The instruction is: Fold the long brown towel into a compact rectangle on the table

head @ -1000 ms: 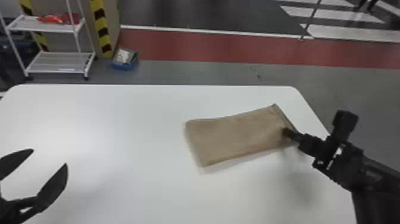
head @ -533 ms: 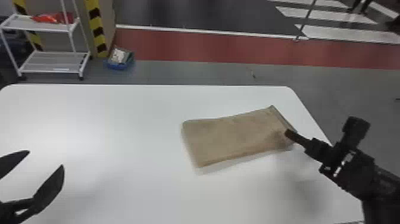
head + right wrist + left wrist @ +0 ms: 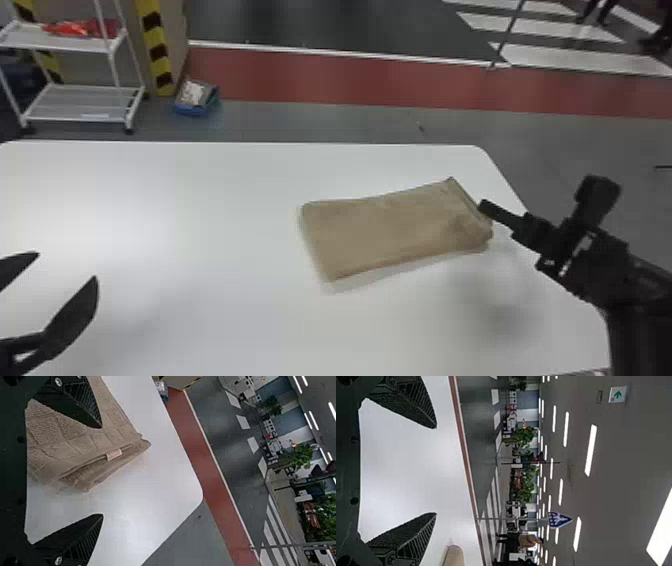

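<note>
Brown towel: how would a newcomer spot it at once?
On the white table, look right of centre in the head view. The towel is the flat, folded brown oblong there, its soft cloth and small pale tag unlike the black right hand beside it.

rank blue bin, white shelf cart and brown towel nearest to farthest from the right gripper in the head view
1. Brown towel, on the table beside the right gripper
2. Blue bin, on the floor beyond the table, left
3. White shelf cart, farther left

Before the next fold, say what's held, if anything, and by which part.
Nothing is held: left gripper and right gripper are open, the towel on the table.
</note>
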